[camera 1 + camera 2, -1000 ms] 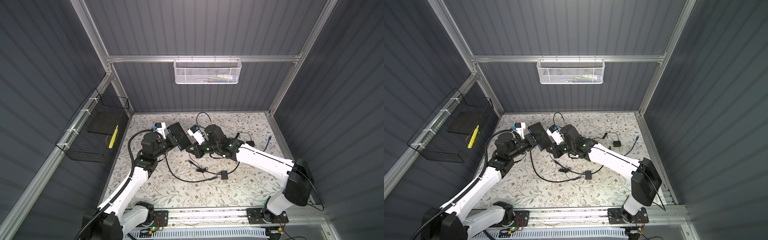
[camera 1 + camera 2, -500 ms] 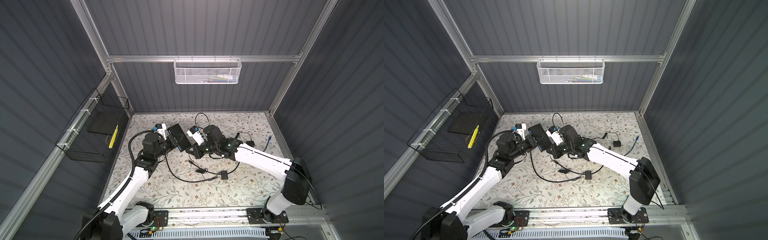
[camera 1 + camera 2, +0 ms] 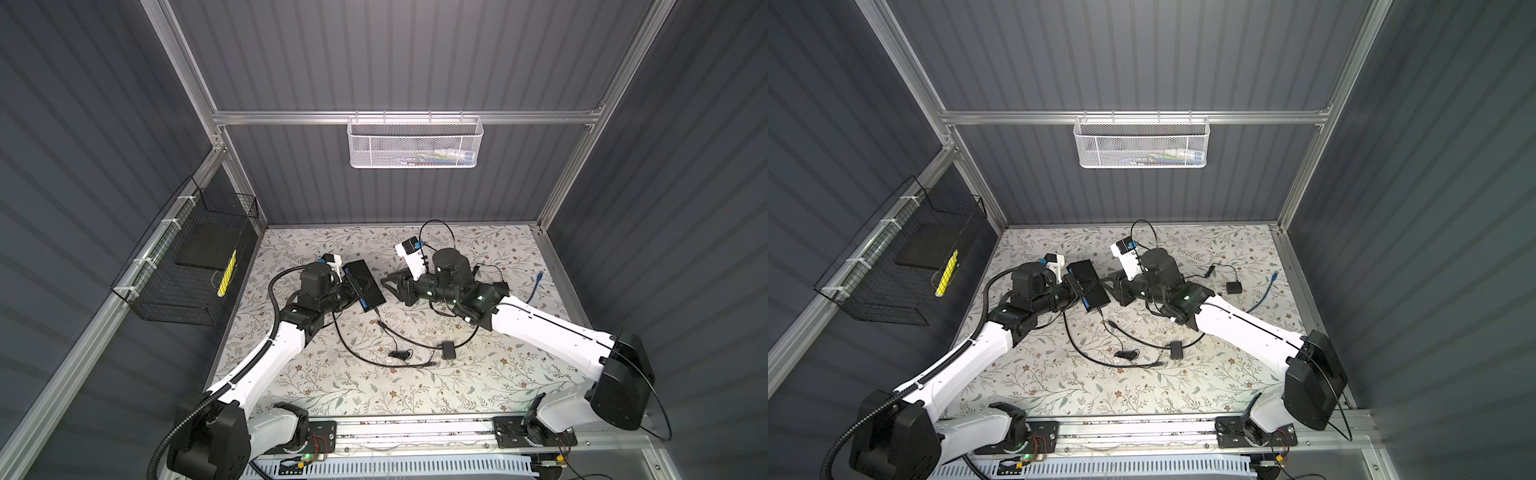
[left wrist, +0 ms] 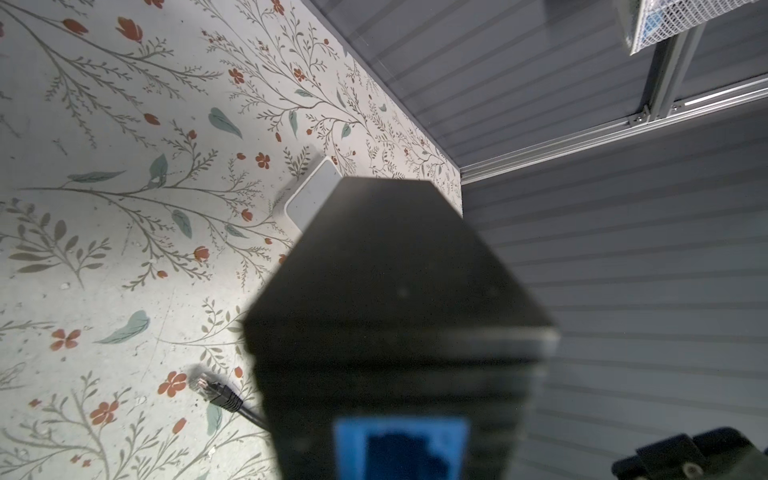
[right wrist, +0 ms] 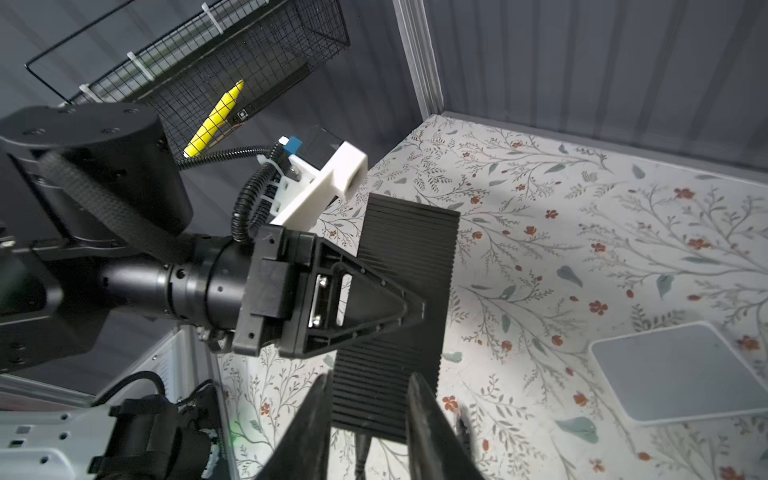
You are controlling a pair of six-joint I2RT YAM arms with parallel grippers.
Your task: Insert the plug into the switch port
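Left gripper (image 5: 409, 309) is clamped on the switch (image 5: 407, 249), holding it tilted above the mat (image 5: 582, 208). Right gripper (image 5: 368, 386) is spread, with its fingers (image 5: 428, 428) backed off from the switch's near end. The plug (image 5: 360, 451) sits clear of them, butted into that end; can't tell if fully seated.

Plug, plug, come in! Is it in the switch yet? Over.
Left gripper shut on switch. Right gripper open, clear of plug at switch's edge; seating unclear. Nothing in the way.
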